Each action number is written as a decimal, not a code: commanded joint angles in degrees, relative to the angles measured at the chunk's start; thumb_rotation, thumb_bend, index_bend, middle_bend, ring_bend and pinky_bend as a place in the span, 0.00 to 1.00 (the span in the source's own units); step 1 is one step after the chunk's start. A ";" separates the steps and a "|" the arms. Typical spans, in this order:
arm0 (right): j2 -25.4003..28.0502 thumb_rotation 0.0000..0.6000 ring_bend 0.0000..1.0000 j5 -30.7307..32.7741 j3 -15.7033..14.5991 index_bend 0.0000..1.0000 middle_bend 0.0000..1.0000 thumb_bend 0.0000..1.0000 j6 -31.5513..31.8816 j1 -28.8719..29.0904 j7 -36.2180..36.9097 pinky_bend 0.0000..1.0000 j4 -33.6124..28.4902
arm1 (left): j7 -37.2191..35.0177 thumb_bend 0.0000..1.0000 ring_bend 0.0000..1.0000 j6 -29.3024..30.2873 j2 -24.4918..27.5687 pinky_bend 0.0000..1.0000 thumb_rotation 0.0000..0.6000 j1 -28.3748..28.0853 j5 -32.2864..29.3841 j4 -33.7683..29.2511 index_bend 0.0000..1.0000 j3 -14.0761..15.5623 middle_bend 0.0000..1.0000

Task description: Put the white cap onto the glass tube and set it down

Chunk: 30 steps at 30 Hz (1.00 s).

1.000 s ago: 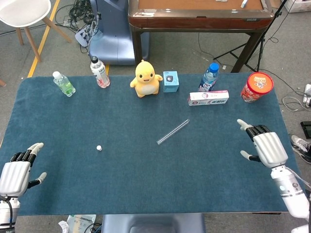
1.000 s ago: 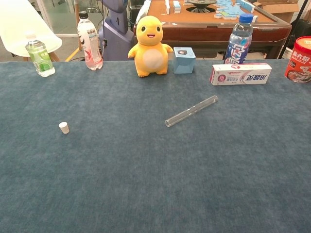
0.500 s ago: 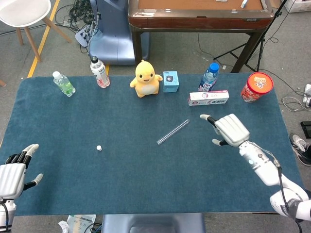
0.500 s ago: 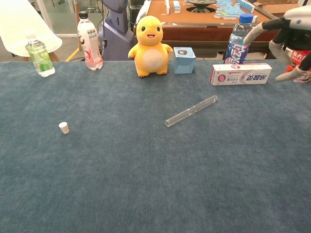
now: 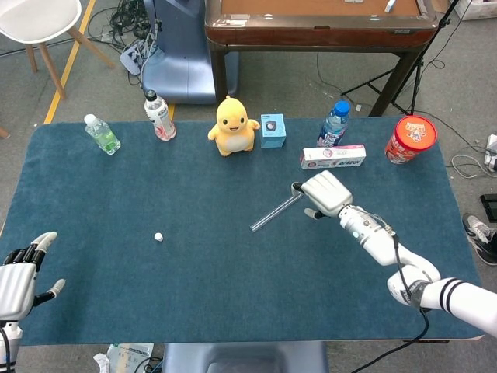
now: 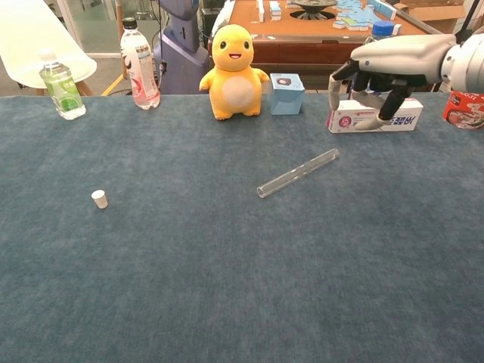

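Reaching in from the table's right edge, the right hand (image 5: 326,193) has crossed to hover above the far end of the glass tube (image 5: 276,211), fingers apart and holding nothing. That tube lies flat mid-table on the blue cloth (image 5: 194,280), and the white cap (image 5: 158,236) sits well apart to its left. Near the left corner, the left hand (image 5: 19,280) is also spread and empty.

A grey carpeted floor (image 5: 62,93) surrounds the blue felt-covered table (image 5: 116,194). Beyond it stand a brown wooden table (image 5: 311,23), a white moulded chair on wooden legs (image 5: 39,23) — and tangled black cables (image 5: 128,19).
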 commanded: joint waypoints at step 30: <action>-17.74 1.00 1.00 -0.20 -5.49 0.44 0.84 0.26 -10.06 11.91 5.32 1.00 21.73 | -1.10 0.18 0.28 0.09 -0.42 0.25 1.00 0.87 -1.01 1.07 0.13 -0.04 0.17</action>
